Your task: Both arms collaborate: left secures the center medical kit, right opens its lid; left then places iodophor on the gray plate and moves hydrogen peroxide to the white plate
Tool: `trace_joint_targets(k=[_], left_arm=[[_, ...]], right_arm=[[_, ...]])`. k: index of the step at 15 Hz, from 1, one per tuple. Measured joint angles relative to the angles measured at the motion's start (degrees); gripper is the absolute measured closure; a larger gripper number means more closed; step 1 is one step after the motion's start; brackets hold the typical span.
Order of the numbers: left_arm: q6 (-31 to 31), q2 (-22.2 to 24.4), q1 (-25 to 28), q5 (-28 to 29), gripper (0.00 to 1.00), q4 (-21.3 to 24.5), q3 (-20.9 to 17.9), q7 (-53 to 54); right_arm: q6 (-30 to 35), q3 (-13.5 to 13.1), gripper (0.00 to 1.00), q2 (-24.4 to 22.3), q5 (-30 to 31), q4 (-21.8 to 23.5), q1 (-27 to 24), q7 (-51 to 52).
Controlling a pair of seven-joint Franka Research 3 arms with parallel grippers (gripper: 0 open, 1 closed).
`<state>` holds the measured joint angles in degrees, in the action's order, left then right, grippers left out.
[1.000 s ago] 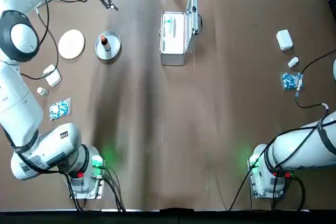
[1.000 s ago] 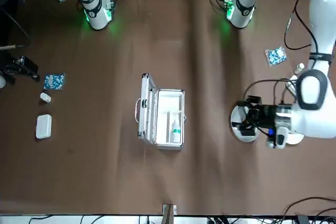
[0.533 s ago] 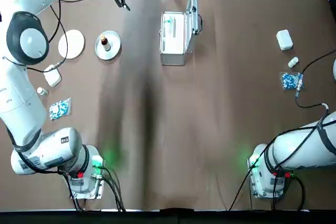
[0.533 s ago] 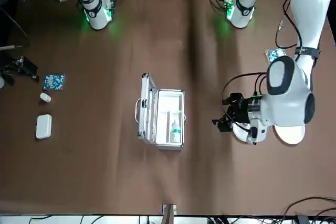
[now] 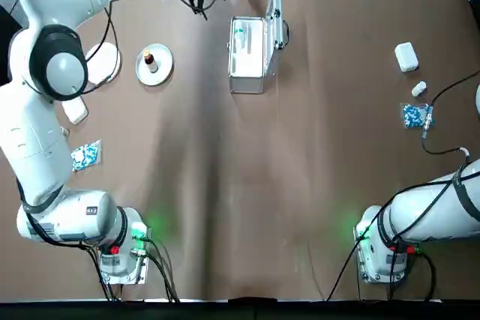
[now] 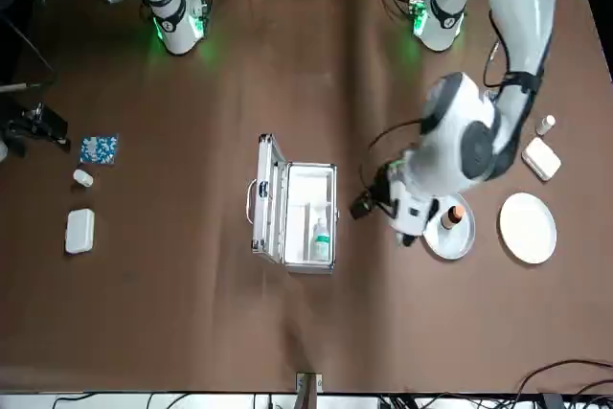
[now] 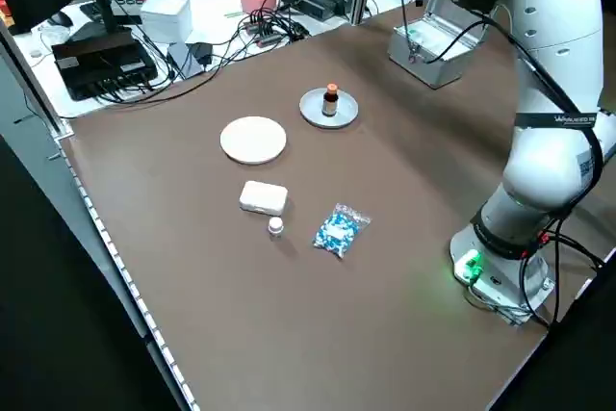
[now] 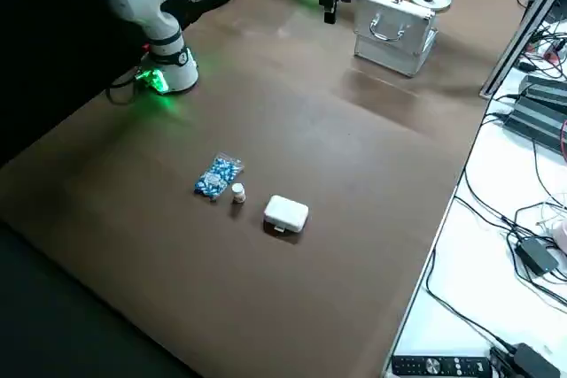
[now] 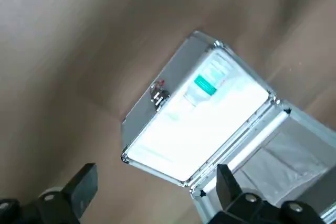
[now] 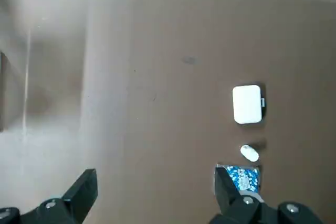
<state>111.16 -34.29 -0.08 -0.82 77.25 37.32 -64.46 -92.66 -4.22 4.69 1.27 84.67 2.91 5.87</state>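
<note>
left gripper (image 9: 157, 187) hangs open near the kit

its fingers are apart, nothing between. the medical kit (image 5: 247, 54) stands open, hydrogen peroxide (image 6: 322, 241) inside; beyond, the gray plate (image 6: 448, 227) bears iodophor (image 6: 452, 216). right gripper (image 10: 157, 190), parked aside, spreads its fingers.

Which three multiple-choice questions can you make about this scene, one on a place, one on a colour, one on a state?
1. Where is the iodophor?
A) on the gray plate
B) on the white plate
C) inside the medical kit

2. What colour is the mark on the hydrogen peroxide?
A) red
B) green
C) black

3. How is the medical kit's lid?
A) closed
B) removed
C) open

1: A, the iodophor stands on the gray plate.
2: B, a green band shows on the hydrogen peroxide in the medical kit.
3: C, the lid is swung open, still attached.
</note>
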Motion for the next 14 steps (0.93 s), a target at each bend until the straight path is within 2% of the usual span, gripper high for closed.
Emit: trace_joint_targets(k=[6,9,10,14], left_arm=[[0.1,-1.0,-3.2,2.7,0.0,0.0,-0.5,14.5],[0.4,-2.9,-4.5,8.6,0.0,0.1,-0.7,18.4],[2.1,-4.1,-5.2,12.6,0.0,0.1,-0.7,19.6],[8.0,-6.6,-6.7,15.6,0.0,0.1,-1.3,22.8]], right_arm=[[0.3,0.0,0.01,0.0,0.0,0.0,0.0,-0.1],[1.5,0.0,0.01,-0.1,0.0,0.0,0.0,-0.2],[2.1,0.0,0.01,-0.2,0.0,0.0,0.0,-0.2],[2.1,0.0,0.01,-0.3,0.0,0.0,0.0,-0.3]])
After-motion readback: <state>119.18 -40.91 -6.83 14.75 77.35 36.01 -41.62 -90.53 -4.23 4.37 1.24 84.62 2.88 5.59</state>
